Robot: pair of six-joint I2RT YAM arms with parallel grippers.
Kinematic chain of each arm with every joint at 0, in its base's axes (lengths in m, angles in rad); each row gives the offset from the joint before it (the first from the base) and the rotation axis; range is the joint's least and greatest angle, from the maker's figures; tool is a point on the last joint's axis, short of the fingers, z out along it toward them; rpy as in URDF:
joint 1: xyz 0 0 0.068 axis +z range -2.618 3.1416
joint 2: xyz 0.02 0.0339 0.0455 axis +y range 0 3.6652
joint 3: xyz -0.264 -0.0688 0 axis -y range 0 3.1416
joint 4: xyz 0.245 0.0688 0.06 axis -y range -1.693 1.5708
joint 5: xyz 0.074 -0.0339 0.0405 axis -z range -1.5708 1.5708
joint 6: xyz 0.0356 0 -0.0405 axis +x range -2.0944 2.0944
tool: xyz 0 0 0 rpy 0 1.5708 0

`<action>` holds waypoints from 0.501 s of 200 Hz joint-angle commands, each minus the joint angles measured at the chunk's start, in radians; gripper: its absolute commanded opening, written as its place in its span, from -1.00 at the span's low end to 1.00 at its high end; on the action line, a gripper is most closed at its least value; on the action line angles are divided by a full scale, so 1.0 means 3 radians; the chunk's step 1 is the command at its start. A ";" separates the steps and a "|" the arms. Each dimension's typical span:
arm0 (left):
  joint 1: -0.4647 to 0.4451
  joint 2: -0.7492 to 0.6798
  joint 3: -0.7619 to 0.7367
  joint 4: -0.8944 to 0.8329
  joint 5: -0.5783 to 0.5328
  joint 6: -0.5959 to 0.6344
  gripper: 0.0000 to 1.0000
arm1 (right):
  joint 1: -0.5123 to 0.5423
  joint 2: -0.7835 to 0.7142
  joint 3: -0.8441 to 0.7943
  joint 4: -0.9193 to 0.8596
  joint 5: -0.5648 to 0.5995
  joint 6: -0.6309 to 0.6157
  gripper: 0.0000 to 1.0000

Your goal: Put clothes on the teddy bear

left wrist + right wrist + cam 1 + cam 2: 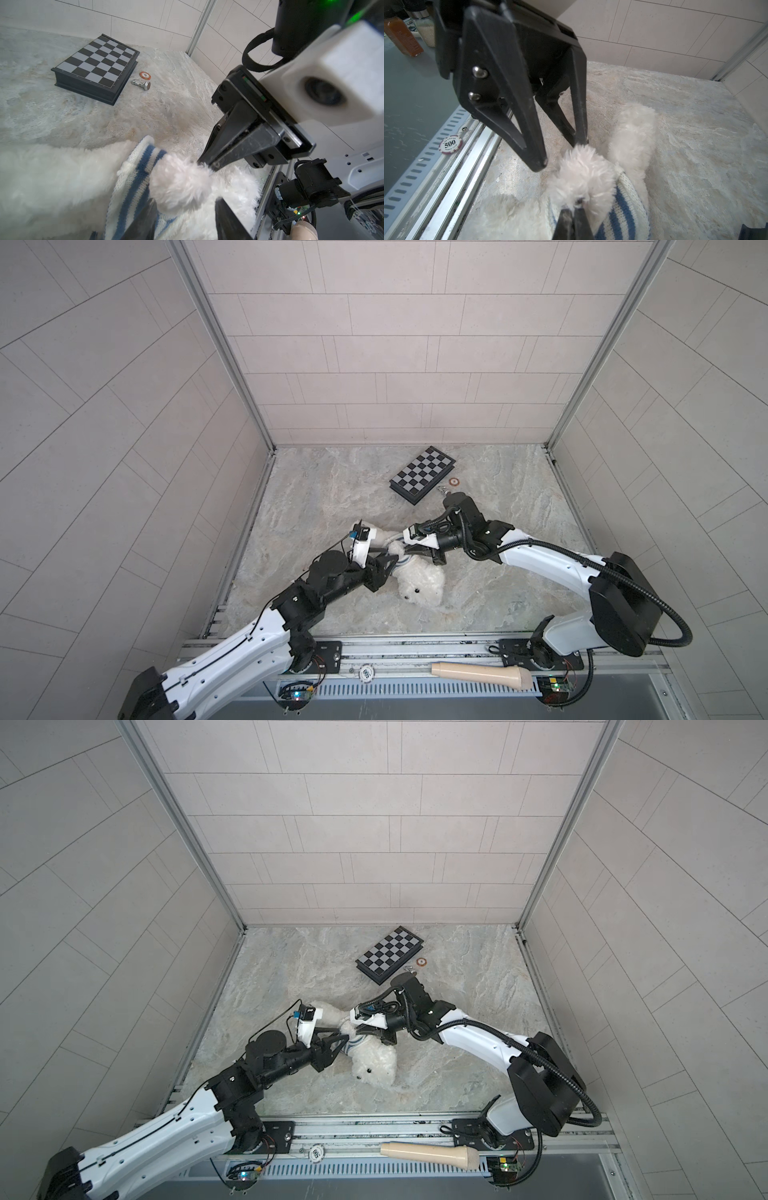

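teddy bear (419,585) lies face-up on the table (332,497) between the arms, striped hat against it, a pom-pom on the hat's tip. right gripper (207,165) pinches the pom-pom's fur, left gripper (560,154) sits released around it.

Teddy bear (419,585) is fluffy white plush; its hat (135,182) a ribbed knit, just beside the left gripper (560,154), scuffed matt black plastic; tabletop (332,489) beneath looks like marbled stone.

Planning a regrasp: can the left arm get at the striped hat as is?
Likely yes: the left jaws stand open at the pom-pom of the hat, beside the striped knit; the right jaws pinch only the pom-pom.
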 commanded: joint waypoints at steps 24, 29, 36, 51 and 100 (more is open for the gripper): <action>-0.0009 0.0228 0.0112 0.0404 0.0066 0.0033 -0.03 | 0.0010 -0.0214 -0.0093 0.0171 -0.0250 -0.0189 -1.00; -0.0010 0.0242 0.0113 0.0405 0.0059 0.0037 -0.03 | 0.0010 -0.0213 -0.0093 0.0185 -0.0250 -0.0190 -1.00; -0.0009 0.0258 0.0113 0.0408 0.0053 0.0036 -0.03 | 0.0013 -0.0208 -0.0096 0.0194 -0.0262 -0.0185 -1.00; -0.0007 0.0284 0.0113 0.0457 0.0067 0.0037 -0.14 | 0.0012 -0.0199 -0.0093 0.0202 -0.0276 -0.0180 -1.00; -0.0008 0.0273 0.0093 0.0503 -0.0004 0.0010 -1.00 | 0.0011 -0.0274 -0.0172 0.0384 -0.0156 -0.0001 -1.00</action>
